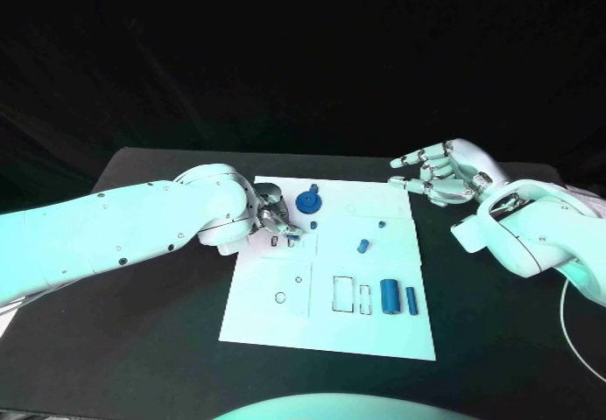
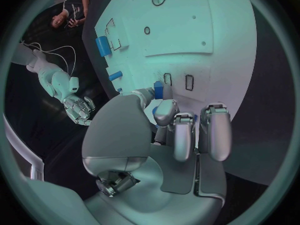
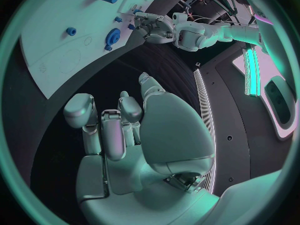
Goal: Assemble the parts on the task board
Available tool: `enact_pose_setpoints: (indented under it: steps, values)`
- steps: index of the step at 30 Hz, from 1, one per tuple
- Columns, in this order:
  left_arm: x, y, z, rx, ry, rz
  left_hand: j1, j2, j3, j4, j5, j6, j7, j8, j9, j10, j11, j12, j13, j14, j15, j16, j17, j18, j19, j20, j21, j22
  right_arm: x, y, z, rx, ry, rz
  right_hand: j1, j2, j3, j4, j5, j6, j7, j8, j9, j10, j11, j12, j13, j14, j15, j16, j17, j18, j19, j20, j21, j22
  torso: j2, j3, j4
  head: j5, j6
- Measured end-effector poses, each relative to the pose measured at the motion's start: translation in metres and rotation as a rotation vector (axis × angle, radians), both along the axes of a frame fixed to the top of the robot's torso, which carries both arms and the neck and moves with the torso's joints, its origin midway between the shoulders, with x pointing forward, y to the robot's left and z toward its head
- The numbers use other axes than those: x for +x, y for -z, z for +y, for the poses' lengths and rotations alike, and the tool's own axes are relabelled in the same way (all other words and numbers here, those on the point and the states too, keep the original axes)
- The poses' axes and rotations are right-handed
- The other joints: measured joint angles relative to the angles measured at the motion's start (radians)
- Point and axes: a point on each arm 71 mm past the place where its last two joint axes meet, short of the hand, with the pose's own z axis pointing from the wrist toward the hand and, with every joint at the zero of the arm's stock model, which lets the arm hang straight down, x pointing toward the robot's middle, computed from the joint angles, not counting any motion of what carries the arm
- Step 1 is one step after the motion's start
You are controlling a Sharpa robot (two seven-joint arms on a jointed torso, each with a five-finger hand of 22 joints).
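Several small blue plastic parts [image 1: 391, 296] scattered on flat white task board [image 1: 331, 319]; left robot hand [image 1: 276, 224] pinching one blue peg [image 2: 159, 90]; right robot hand [image 1: 442, 173] raised, fingers loosely curled, empty.

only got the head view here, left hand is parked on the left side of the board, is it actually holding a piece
observer: Yes. In the left wrist view the left hand pinches a small blue piece between its fingers.
operator: ok and the right hand, anything in its palm
observer: No. The right wrist view shows the right hand with a bare palm and its fingers apart, over the black table beside the board.
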Motion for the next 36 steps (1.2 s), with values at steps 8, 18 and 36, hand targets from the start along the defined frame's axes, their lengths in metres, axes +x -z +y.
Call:
enact_pose_setpoints:
  steps: [8, 18, 36]
  values:
    - [0.0011, 0.0018, 0.0005, 0.048, 0.021, -0.021, -0.003, -0.003, 0.001, -0.001, -0.003, 0.000, 0.000, 0.000, 0.002, 0.000, 0.000, 0.000, -0.002, 0.000, 0.000, 0.000, 0.000, 0.000, 0.000, 0.000, 0.000, 0.000, -0.0001, 0.0003, -0.0002, 0.000, -0.002, 0.002, 0.000, 0.000, 0.000, 0.000, 0.000, 0.000, 0.000, 0.000, 0.000, 0.000, 0.000, 0.000, 0.000, 0.000, 0.000, 0.000, 0.000, 0.000, 0.000, 0.000, 0.000, 0.000, 0.000, -0.0006, -0.0003, 0.002, -0.005]
    - [0.0012, 0.0036, 0.0002, 0.104, 0.058, -0.015, -0.011, -0.011, 0.008, -0.008, -0.003, 0.001, 0.000, 0.000, 0.002, 0.000, 0.000, 0.000, -0.002, 0.000, 0.000, 0.000, 0.000, 0.000, 0.000, 0.000, 0.000, 0.000, 0.0002, 0.0009, 0.0009, 0.007, -0.004, 0.010, 0.000, 0.000, -0.003, 0.003, 0.000, 0.000, 0.000, 0.000, 0.000, 0.000, 0.000, 0.000, 0.000, 0.000, 0.000, 0.000, 0.000, 0.000, 0.000, 0.000, 0.000, 0.000, -0.001, -0.0012, -0.0001, 0.003, -0.007]
    - [-0.0002, 0.0038, -0.0002, 0.142, 0.100, 0.010, -0.022, -0.004, 0.009, -0.009, -0.007, 0.002, -0.002, 0.002, 0.007, 0.000, 0.000, 0.000, -0.005, 0.000, 0.000, 0.000, 0.000, 0.000, 0.000, 0.000, 0.000, 0.001, 0.0002, 0.0015, 0.0016, 0.012, -0.008, 0.018, 0.000, 0.000, -0.003, 0.003, 0.000, 0.000, 0.000, 0.000, 0.000, 0.000, 0.000, 0.000, 0.000, 0.000, 0.000, 0.000, 0.000, 0.000, 0.000, 0.000, 0.000, -0.001, 0.000, -0.0008, -0.0002, 0.005, -0.009]
